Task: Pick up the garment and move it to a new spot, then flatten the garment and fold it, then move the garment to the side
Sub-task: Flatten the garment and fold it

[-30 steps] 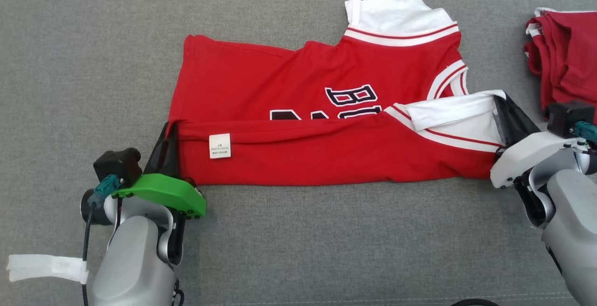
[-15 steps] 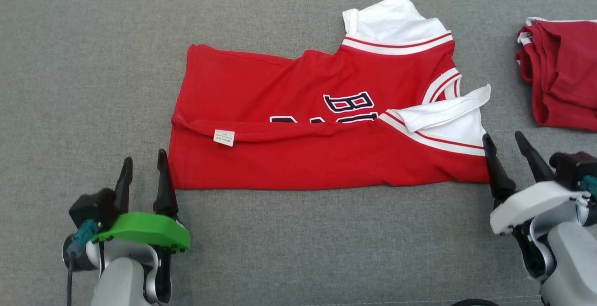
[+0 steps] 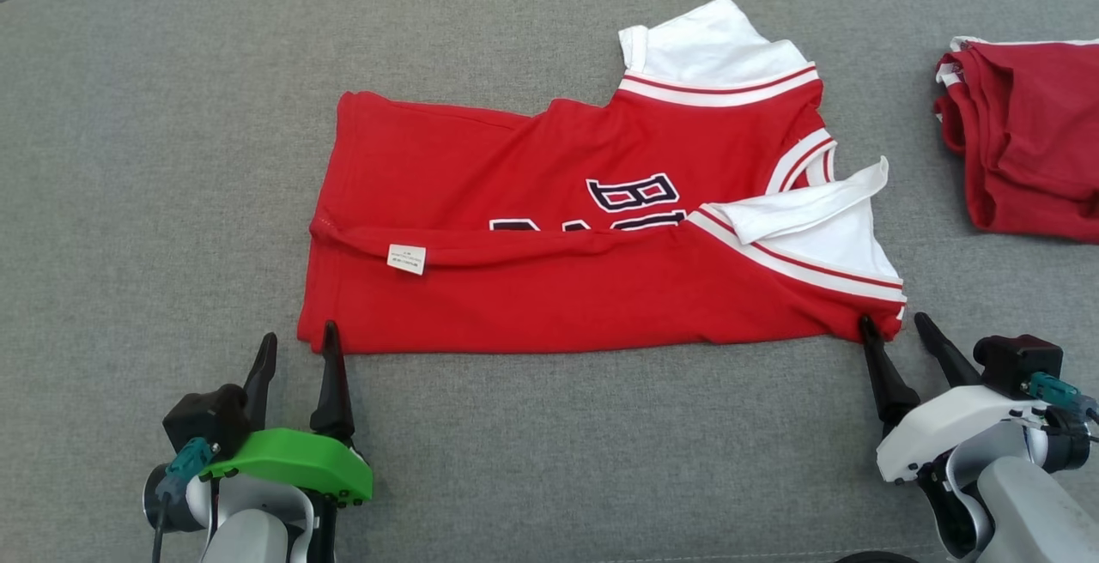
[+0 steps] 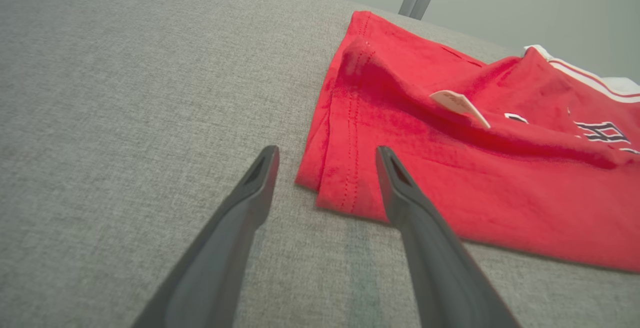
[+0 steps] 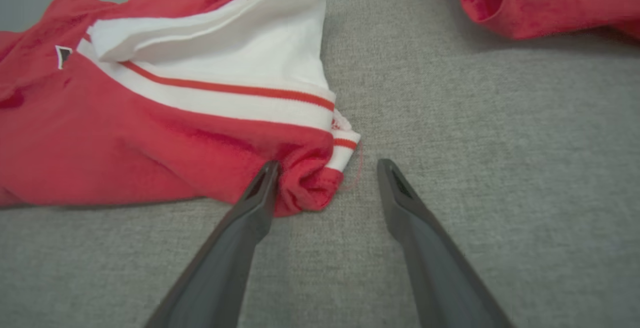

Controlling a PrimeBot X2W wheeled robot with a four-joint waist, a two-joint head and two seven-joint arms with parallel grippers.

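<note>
Having let go of the near edge they clamped a second ago, both tools have drawn back. The left tool (image 3: 300, 331) stands with fingers apart at the hem corner, and the right tool (image 3: 893, 317), likewise spread, is at the sleeve corner. The red jersey (image 3: 558, 305) lies mid-worktop (image 3: 129, 160) with its near edge folded over. We judge the first fold laid and further folds remaining.

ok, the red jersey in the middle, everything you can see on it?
The red jersey looks like soft knit, with white sleeves edged in red-and-white stripes and dark lettering partly covered. It lies on the grey cushion, near long edge folded over the body, a white label showing on the flap. The open right gripper appears to touch one near corner; the open left gripper sits by the other.
</note>
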